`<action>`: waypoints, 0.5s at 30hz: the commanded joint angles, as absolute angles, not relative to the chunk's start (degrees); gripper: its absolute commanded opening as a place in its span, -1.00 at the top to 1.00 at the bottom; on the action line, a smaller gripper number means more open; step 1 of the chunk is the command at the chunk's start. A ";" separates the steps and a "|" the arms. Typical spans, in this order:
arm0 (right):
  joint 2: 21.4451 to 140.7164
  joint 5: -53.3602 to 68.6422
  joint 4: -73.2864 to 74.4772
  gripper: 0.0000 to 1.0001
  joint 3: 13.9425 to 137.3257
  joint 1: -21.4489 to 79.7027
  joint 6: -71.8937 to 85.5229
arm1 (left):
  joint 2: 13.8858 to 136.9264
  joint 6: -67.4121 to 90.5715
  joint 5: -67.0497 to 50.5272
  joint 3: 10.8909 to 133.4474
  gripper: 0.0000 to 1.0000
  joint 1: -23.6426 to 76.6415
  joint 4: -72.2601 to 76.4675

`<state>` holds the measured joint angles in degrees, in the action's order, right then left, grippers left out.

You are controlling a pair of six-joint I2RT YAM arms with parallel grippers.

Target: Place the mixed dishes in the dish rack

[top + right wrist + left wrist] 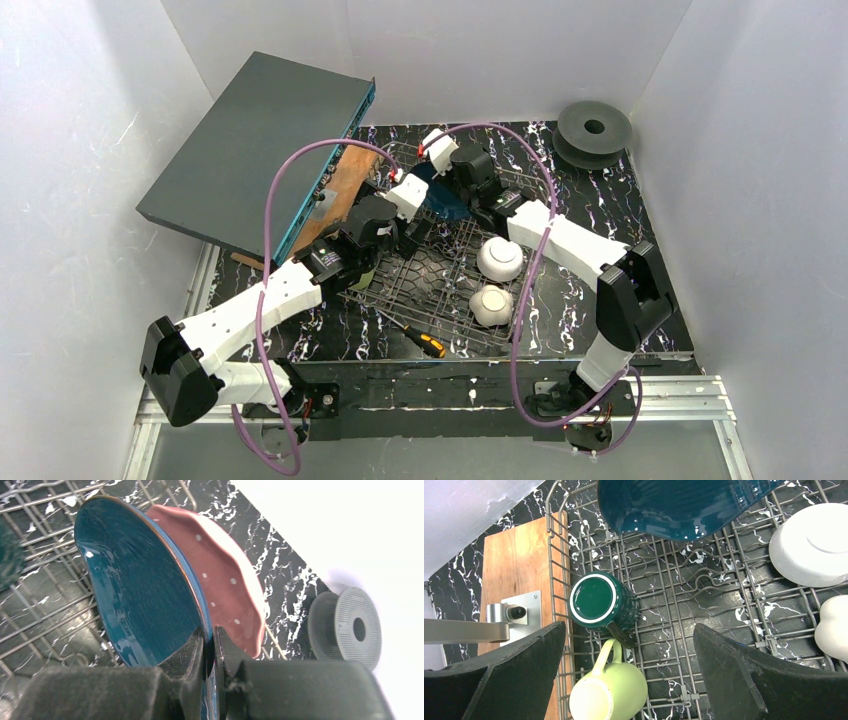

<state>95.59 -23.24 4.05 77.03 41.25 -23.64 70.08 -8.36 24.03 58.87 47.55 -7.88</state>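
Standing on edge in dish rack (555, 580), blue dish (140, 595) is pinched at rim by R gripper (210, 640), pink plate (225, 580) just beside; L gripper (630, 627) is spread wide, empty, above dark green mug (596, 600).

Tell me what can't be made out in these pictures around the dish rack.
Pink plate: right wrist view, partly hidden behind the blue dish; contact unclear.
Pale green mug: left wrist view, cut off by the bottom edge.
Blue dish's near rim: right wrist view, covered by the right pincer.
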 commanded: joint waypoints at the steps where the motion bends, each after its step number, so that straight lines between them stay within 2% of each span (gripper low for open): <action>1: 95.24 -28.69 -9.66 0.97 78.32 41.34 -26.77 | 70.08 -8.95 26.03 58.58 -0.99 47.81 -6.60; 15: 96.77 -34.74 -15.06 0.97 73.65 43.90 -29.83 | 69.87 -9.22 26.58 58.51 -0.99 47.81 -6.32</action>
